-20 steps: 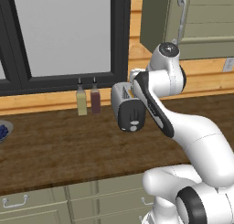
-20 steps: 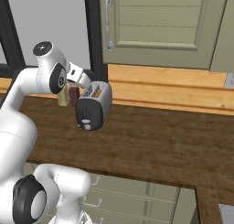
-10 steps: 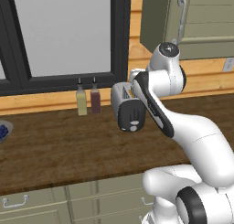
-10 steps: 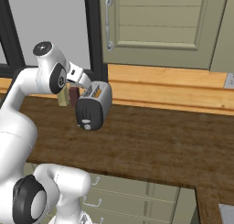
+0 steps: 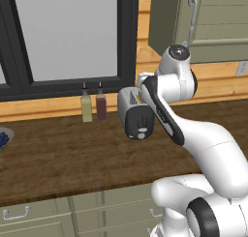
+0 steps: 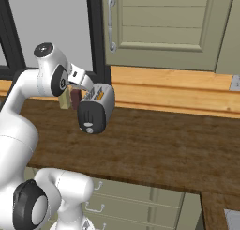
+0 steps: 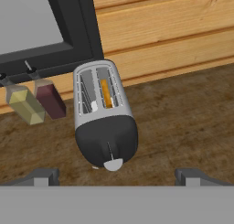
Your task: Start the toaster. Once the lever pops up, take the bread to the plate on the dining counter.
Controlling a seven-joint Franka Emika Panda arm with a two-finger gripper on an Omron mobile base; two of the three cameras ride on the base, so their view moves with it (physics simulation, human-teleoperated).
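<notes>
- Tool (image 7: 117, 178) hangs above the toaster (image 7: 104, 112), finger tips (image 7: 43, 176) spread wide at bottom left and bottom right of the hand view, nothing between them: released, empty.
- Toaster sits centre frame in the hand view, on the dark wood surface (image 7: 183, 122). In the left base view it's mid-frame (image 5: 137, 116), partly behind the arm; in the right base view it's left of centre (image 6: 96, 109), just beside the wrist.
- Two slots on top. Right slot holds the bread (image 7: 106, 93), seen edge-on as an orange-tan strip sunk down in the slot. Left slot looks empty bar a small pale bit low down, can't tell what.
- Black rounded end face points toward the cam; thin lever line down its middle, pale knob (image 7: 113, 164) at the bottom.
- My read: start step already done. Lever is already pressed down, a small hard tab; the thing now is to wait for it to pop up.
- Toaster prob. light with a smooth shell, could skid or tip on the wood if pushed off-axis.
- Bread: likely light, stiff-ish, crumbly. Take it by the top edge across its thin faces, lift straight up out of the slot, gentle squeeze or it cracks.
- Two slim bottles upper left of the hand view, yellowish bottle (image 7: 25, 105) and dark red bottle (image 7: 49, 98), just beside the toaster. Upright in the left base view.
- Pale grey bowl (image 5: 4, 139) with blue contents at far left edge of the left base view, well apart.
</notes>
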